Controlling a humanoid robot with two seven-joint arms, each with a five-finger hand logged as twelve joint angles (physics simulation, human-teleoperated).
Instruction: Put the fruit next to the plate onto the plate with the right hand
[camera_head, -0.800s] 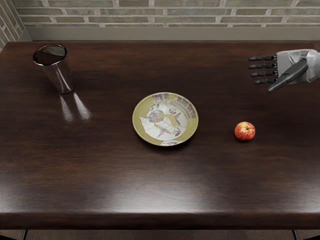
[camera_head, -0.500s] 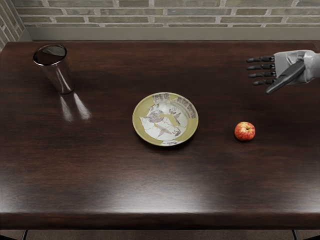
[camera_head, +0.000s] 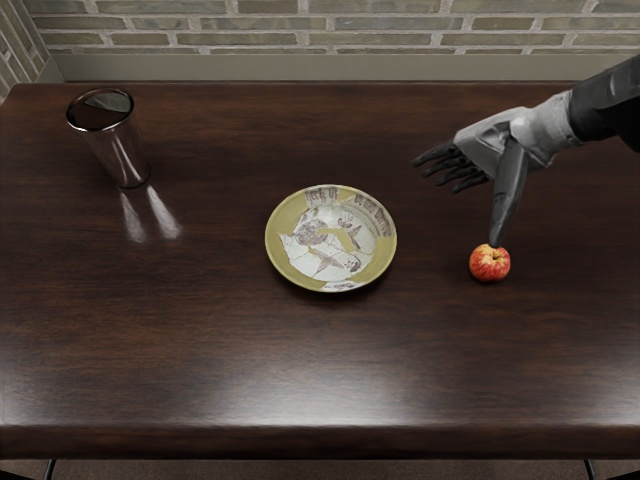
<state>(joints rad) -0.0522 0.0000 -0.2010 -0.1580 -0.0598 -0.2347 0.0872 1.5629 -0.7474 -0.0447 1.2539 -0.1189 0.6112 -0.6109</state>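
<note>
The apple (camera_head: 489, 262) lies on the table (camera_head: 300, 370) to the right of the plate (camera_head: 273, 238), apart from its rim, with a stretch of dark wood between them. It is red with a yellowish patch and sits upright.

The right hand (camera_head: 490, 150) shows to the right of the plate and farther back, its arm coming in from the picture's upper right edge. The hand is wide and holds nothing. Its four dark fingers (camera_head: 440, 160) are spread and point left toward the space behind the plate. The thumb (camera_head: 503, 195) hangs straight down, and its tip ends right at the top of the apple in the picture. Whether the tip touches the fruit or hovers just over it cannot be told from this view. The palm sits above and behind the apple, farther from the plate than the fingertips.

The plate has a yellow-green rim and a painted pale centre. A metal cup (camera_head: 108, 135) stands upright far to the plate's left and behind it, near the table's back corner, well apart from the plate.
</note>
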